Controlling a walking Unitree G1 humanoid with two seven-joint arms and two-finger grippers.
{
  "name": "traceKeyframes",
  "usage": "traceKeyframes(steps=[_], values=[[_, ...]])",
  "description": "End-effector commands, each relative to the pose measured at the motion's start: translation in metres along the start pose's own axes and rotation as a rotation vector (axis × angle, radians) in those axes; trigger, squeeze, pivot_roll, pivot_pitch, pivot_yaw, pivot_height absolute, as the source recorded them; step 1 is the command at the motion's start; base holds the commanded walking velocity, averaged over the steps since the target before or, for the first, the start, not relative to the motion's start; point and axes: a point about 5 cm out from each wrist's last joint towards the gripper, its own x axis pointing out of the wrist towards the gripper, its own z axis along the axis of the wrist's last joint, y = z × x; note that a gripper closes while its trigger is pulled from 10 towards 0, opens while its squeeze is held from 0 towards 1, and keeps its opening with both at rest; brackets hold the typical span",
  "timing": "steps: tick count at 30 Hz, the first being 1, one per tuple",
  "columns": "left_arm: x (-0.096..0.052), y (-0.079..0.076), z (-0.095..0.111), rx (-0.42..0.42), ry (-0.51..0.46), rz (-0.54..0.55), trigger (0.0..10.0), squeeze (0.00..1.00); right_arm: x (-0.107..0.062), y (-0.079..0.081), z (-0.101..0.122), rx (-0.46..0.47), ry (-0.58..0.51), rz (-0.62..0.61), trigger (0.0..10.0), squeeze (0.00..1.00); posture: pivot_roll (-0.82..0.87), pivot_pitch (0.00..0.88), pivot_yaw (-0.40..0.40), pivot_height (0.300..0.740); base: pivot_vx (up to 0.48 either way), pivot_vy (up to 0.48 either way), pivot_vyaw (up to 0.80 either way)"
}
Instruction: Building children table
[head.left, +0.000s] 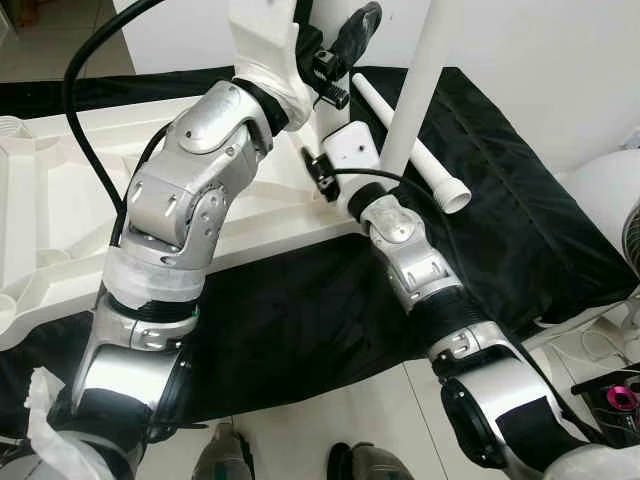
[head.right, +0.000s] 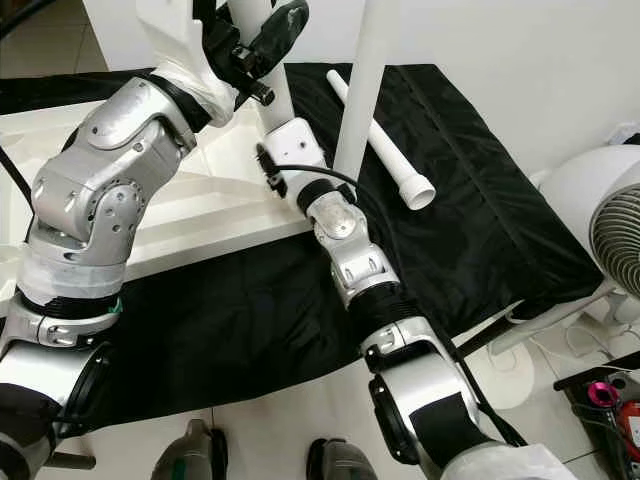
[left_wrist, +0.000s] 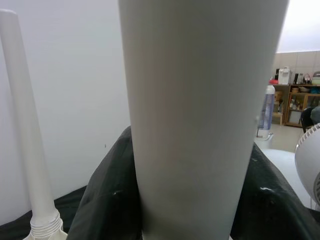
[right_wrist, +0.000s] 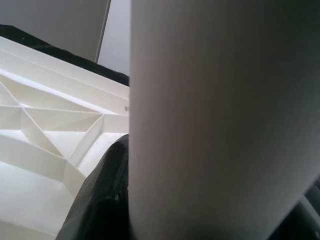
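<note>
Support: black cloth (head.right: 470, 200) spread over a low surface on a tiled floor (head.right: 290, 420).
On cloth: white ribbed tabletop (head.left: 60, 200) upside down; loose white leg (head.right: 385, 140) lying beside it.

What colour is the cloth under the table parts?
Black cloth, clearest in the right eye view.

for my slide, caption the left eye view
Both arms steady an upright white table leg on the upturned tabletop; a spare leg lies on black cloth.

A white fan (head.right: 600, 215) stands beside the black cloth (head.right: 470, 230) (spread over a low surface on pale floor tiles (head.left: 330, 410)).
</note>
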Motion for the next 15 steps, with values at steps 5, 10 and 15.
traceKeyframes(steps=[5,10,15], values=[[0.0009,-0.0004,0.0074,0.018,-0.028,0.053,10.0,0.00,-0.0011,0.0035,-0.0061,-0.013,0.018,0.010,0.0,0.00,0.02,0.082,-0.067,0.740,0.000,0.000,0.00],[0.0001,-0.0022,0.0060,-0.064,-0.029,0.011,10.0,1.00,-0.0002,0.0020,-0.0048,0.024,0.015,-0.014,10.0,0.00,0.02,0.088,-0.061,0.740,0.000,0.000,0.00],[-0.0018,-0.0087,0.0082,-0.085,-0.045,-0.050,10.0,0.00,0.0011,0.0014,-0.0023,0.081,0.003,-0.030,10.0,0.00,0.01,0.089,-0.057,0.740,0.000,0.000,0.00]])
